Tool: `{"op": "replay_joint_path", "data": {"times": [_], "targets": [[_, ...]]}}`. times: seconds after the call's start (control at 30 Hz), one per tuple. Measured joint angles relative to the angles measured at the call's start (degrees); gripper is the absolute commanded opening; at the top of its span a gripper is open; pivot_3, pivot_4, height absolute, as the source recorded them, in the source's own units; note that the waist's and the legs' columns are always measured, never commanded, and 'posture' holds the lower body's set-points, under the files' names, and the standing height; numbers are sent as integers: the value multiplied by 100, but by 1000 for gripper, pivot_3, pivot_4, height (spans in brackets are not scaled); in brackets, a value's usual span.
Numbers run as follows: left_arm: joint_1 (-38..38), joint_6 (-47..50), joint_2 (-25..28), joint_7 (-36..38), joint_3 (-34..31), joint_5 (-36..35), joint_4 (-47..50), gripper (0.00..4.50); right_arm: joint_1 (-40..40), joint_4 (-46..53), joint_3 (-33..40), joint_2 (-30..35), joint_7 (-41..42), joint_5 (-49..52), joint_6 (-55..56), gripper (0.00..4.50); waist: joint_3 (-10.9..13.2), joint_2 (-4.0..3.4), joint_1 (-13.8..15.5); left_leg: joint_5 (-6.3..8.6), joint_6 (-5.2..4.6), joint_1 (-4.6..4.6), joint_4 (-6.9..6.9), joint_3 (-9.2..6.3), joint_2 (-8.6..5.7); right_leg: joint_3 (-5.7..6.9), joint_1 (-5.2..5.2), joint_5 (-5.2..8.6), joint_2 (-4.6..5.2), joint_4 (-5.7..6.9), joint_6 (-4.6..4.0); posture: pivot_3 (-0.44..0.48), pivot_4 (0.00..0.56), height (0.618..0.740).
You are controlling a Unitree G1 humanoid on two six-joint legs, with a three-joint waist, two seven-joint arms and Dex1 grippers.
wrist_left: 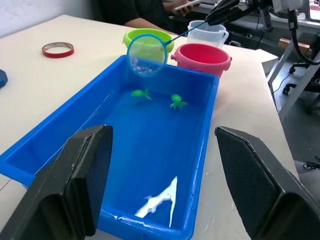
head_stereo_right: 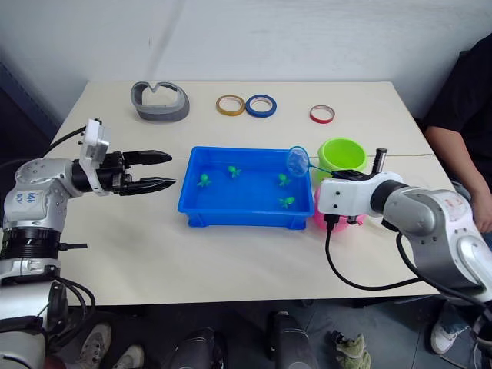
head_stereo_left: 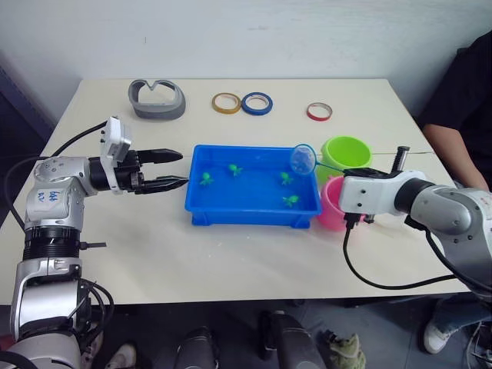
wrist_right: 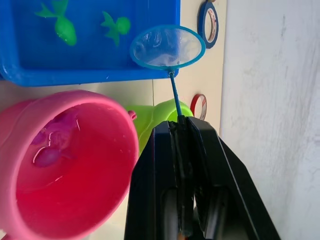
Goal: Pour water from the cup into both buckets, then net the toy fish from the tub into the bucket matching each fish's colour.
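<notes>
I count four green fish in the tub point(head_stereo_left: 201, 201): one point(head_stereo_left: 206, 179) toward my left, one point(head_stereo_left: 234, 169) up the middle, and two on the right, fish three point(head_stereo_left: 286, 177) and fish four point(head_stereo_left: 290, 201), all sitting in shallow water. The tub is bright blue, rectangular, mid-table, with a flanged rim. Two buckets just off its right end: the green bucket point(head_stereo_left: 347, 150) farther from me, the pink bucket point(head_stereo_left: 329, 207) nearer, the two side by side. In the right wrist view I see water in the pink one and at least two magenta fish point(wrist_right: 50, 145) lying in it. One clear cup point(wrist_left: 207, 33) stands just to the right of the buckets.

My right gripper point(wrist_right: 182, 150) is clamped on the thin handle of the net point(head_stereo_left: 304, 158); one net, a small blue hoop with pale mesh, hanging over the right end of the tub, above the water. I can't make out anything in the mesh.

My left gripper point(head_stereo_left: 173, 169) is spread wide, holding nothing, pointing at the tub's left end, off the table surface.

Along the far side I count three tape rolls: a yellow roll point(head_stereo_left: 227, 102), a blue roll point(head_stereo_left: 257, 103) touching it, and a red roll point(head_stereo_left: 319, 111) apart to the right. One grey holder point(head_stereo_left: 157, 100) sits far left. A person's arm point(head_stereo_left: 453, 154) rests at the right table edge
</notes>
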State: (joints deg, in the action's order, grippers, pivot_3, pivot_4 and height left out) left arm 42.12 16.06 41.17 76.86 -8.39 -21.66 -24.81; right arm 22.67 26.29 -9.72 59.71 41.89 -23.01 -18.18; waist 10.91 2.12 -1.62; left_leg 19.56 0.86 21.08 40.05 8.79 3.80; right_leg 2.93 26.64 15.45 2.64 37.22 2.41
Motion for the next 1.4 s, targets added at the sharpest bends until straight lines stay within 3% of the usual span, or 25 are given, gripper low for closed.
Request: {"op": "replay_joint_path", "data": {"times": [0.33,0.57,0.67,0.83,1.0,1.23,1.4], "targets": [[-287,242,170,-179,-71,-178,471,3602,387,-842,-797,-441,-223,-1390,863,0,0,0,-14,-7,12,-4,1,16,2,-5,4,5,0,17,-9,0,150,727],[-495,451,278,-238,-164,-305,848,3602,429,-1131,-822,-929,-107,-1689,1029,0,0,0,-14,-9,15,-5,2,15,4,-8,5,7,-2,22,-13,0,150,727],[-501,454,278,-228,-162,-305,878,3602,356,-1063,-785,-1531,232,-1325,561,0,1,-1,-17,-11,20,-7,2,15,4,-8,5,7,-3,29,-13,0,150,727],[-501,463,279,-231,-164,-305,879,3602,363,-731,-467,-1971,773,-758,-479,0,0,-1,0,-12,18,-7,7,11,2,-5,3,7,0,32,-13,0,150,727],[-506,471,277,-282,-164,-307,917,3602,488,-502,-76,-2652,1059,-142,-2277,0,0,-1,-12,-12,18,-7,5,-11,4,-7,4,10,-1,38,-18,0,150,727],[-565,472,269,-343,-164,-314,1026,3602,1078,-38,585,-2921,1308,1001,-4582,0,0,-2,-6,-11,16,-5,5,-36,3,-8,5,11,2,38,-21,0,150,727],[-564,462,247,-349,-162,-315,1028,3602,1420,205,721,-3034,1121,1648,-5607,0,0,-2,-3,-11,15,0,3,-38,4,-9,5,13,4,35,-24,0,150,727]]}}
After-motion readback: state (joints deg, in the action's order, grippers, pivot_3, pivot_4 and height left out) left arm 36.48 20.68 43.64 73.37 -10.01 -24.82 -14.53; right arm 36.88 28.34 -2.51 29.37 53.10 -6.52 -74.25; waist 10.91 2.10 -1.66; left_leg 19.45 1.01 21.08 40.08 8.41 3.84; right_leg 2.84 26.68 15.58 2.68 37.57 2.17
